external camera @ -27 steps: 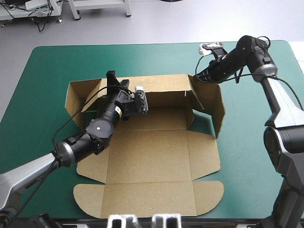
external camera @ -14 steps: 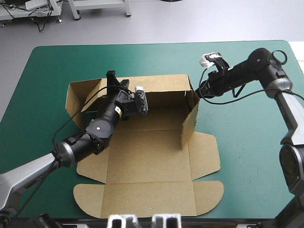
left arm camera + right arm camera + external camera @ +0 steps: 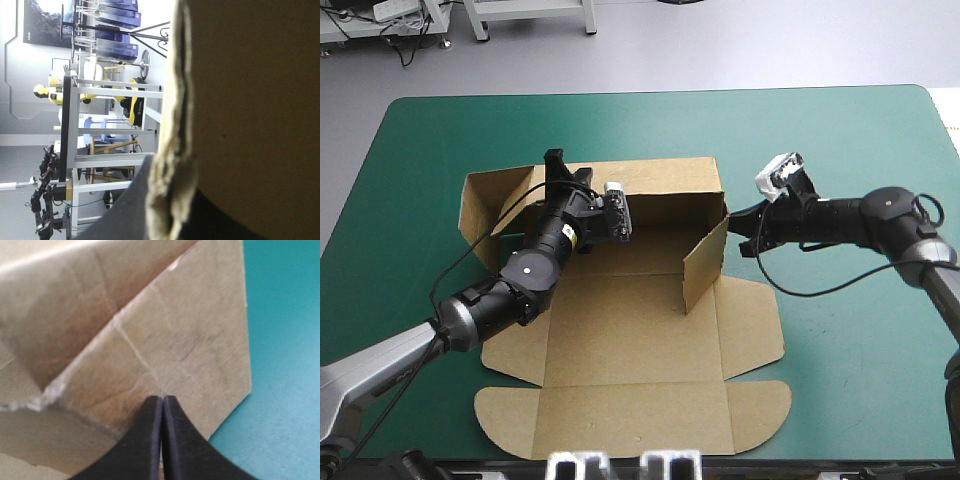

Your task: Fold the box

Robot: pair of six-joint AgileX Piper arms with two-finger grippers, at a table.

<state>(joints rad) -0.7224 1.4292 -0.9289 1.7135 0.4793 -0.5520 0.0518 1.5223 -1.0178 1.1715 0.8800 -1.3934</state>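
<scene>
- Just now, the right gripper (image 3: 740, 230), fingers pressed together, had pushed the box's (image 3: 630, 330) 3 o'clock flap (image 3: 705, 262) inward from its earlier outward spread, so the corner tuck was probably under way.
- The left gripper (image 3: 560, 172) clamped the 12 o'clock wall (image 3: 660, 180) upright.
- The brown box lay at the centre of the table (image 3: 840, 130), its 6 o'clock panels flat.

Left arm (image 3: 520, 275): black cylindrical forearm, round black joint caps, silver-grey upper link, small pale label near wrist. Right arm (image 3: 860, 220): same black tube sections, silver-grey link beyond elbow. Right gripper (image 3: 162, 399): 2 black fingers (image 3: 145, 440), smooth curved fins.
</scene>
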